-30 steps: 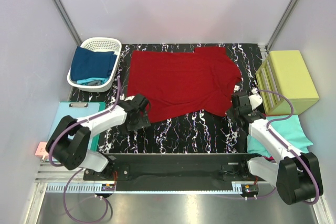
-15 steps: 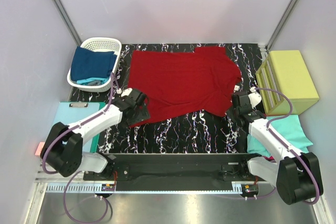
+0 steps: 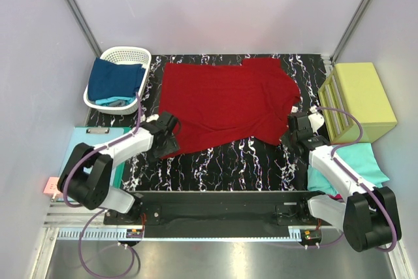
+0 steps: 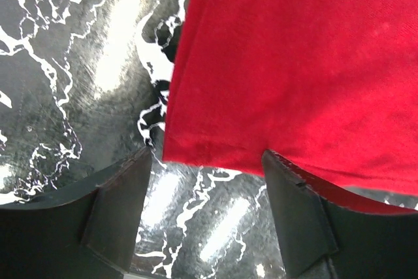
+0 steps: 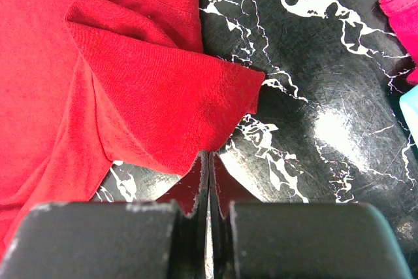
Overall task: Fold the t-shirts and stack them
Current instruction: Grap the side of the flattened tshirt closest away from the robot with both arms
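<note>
— Two claws, one shirt; where do we stand?
— We have the dark red t-shirt (image 3: pixel 225 102) spread flat on the table (image 3: pixel 228 161), just left of the yellow-green box (image 3: pixel 362 99); our right gripper (image 5: pixel 209 174) sits at the sleeve nearest the box, jaws pressed together on the sleeve's hem, as far as the wrist view lets us judge.
— Why pin it there?
— We reckon it anchors that side so the cloth lifts evenly; our left gripper (image 4: pixel 206 181) is at the hem corner farthest from the box, jaws apart, one finger on either side of that corner, the cloth not yet pinched.
— So a two-point pickup for the first fold?
— That is our reading; closing on the corner comes next, and a shallow bite could slip off so thin an edge.
— The other shirts?
— We see a navy t-shirt (image 3: pixel 114 80) in the white basket (image 3: pixel 121 51), well left of the box; a teal t-shirt (image 3: pixel 356 161) lies just on the box's near side; we judge they wait their turn.
</note>
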`<act>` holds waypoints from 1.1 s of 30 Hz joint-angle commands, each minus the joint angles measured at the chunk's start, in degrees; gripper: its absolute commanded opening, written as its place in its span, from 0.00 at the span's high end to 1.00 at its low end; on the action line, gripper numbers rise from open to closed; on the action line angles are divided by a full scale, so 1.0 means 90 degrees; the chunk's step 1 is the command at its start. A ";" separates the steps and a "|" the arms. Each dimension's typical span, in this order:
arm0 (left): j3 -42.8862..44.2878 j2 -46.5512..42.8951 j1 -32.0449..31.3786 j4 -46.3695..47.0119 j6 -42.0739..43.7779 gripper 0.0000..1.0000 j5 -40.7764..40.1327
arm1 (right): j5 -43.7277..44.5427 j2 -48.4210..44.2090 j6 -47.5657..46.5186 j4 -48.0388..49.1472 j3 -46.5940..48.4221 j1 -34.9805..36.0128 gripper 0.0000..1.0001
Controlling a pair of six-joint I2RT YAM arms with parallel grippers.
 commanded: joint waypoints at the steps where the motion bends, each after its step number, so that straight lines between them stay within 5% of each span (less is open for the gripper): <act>1: 0.0007 0.0178 0.0092 0.0246 -0.0066 0.30 -0.0164 | 0.0041 0.0028 -0.0094 0.0082 0.0231 0.0046 1.00; 9: 0.0036 0.0130 0.0092 0.0255 -0.0018 0.41 -0.0194 | 0.0051 0.0038 -0.0084 0.0102 0.0182 0.0046 1.00; 11: 0.0075 0.0062 0.0092 0.0207 0.0012 0.37 -0.0165 | 0.0051 0.0038 -0.0074 0.0112 0.0162 0.0037 1.00; 14: 0.0231 -0.0007 0.0092 0.0002 0.0041 0.18 -0.0096 | 0.0061 0.0038 -0.0074 0.0112 0.0153 0.0046 1.00; 19: 0.0378 -0.0426 0.0092 -0.0291 0.0060 0.13 -0.0008 | 0.0070 0.0038 -0.0064 0.0112 0.0153 0.0037 1.00; 22: 0.0378 -0.0632 0.0102 -0.0321 0.0119 0.17 -0.0290 | 0.0061 0.0058 -0.0045 0.0131 0.0133 0.0036 1.00; 27: 0.0281 -0.0369 0.0307 -0.0087 0.0226 0.40 -0.0331 | 0.0041 0.0126 -0.0006 0.0180 0.0143 0.0036 1.00; 33: 0.0086 -0.0134 0.0385 0.0177 0.0236 0.48 -0.0301 | 0.0031 0.0097 0.0014 0.0170 0.0114 0.0037 1.00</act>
